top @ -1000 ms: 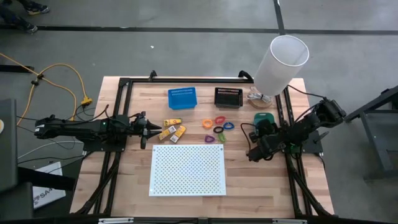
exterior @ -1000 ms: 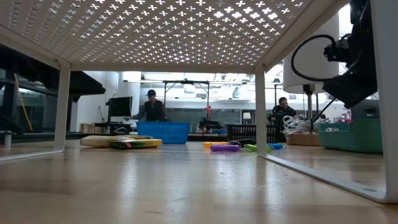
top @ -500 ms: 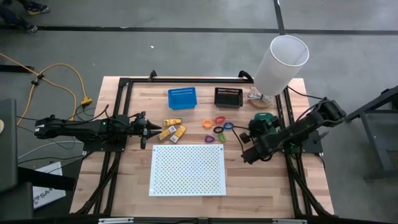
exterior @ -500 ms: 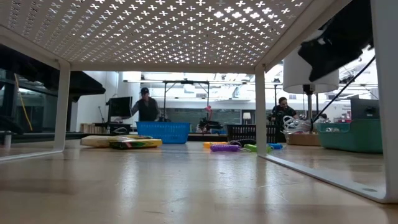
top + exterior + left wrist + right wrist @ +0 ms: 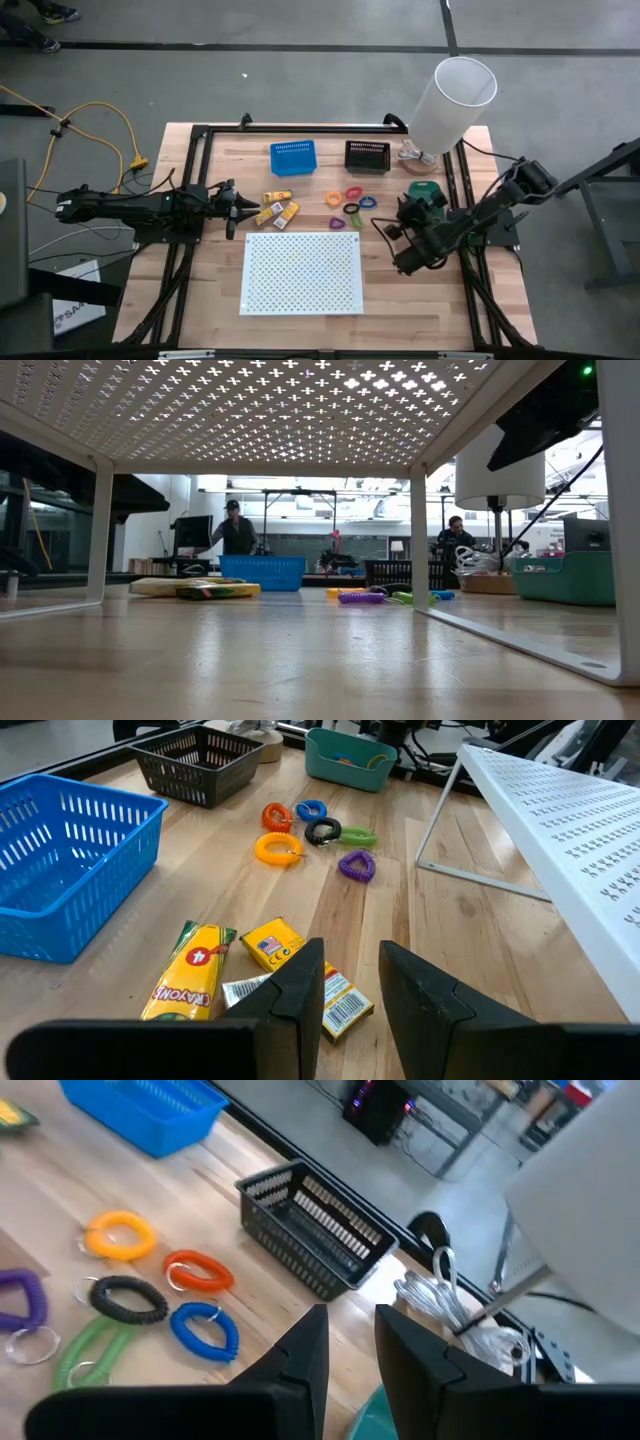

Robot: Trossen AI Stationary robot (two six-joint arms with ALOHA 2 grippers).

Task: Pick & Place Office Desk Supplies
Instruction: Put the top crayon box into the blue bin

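Observation:
Yellow-orange packets [image 5: 278, 207] [image 5: 265, 960] lie flat on the table just ahead of my left gripper [image 5: 238, 208] [image 5: 352, 970], which is open by a narrow gap and holds nothing. Coiled plastic loops [image 5: 350, 205] [image 5: 150, 1295], orange, red, black, blue, purple and green, lie in a cluster right of the packets. My right gripper [image 5: 403, 212] [image 5: 350, 1335] hovers over the left rim of the green bin [image 5: 432, 195], raised off the table and pointing toward the far edge. It is narrowly open with nothing between its fingers.
A blue bin [image 5: 293, 157] and a black bin [image 5: 367, 156] stand at the far edge. A white perforated board [image 5: 302, 272] on legs fills the near middle. A tall white lamp [image 5: 452, 100] stands at the far right. People show in the room beyond the table.
My right arm has lifted: in the low view its gripper has risen from beside the lamp toward the top of the picture. Seen from above, its elbow has swung toward the near edge and the gripper has shifted slightly left over the green bin.

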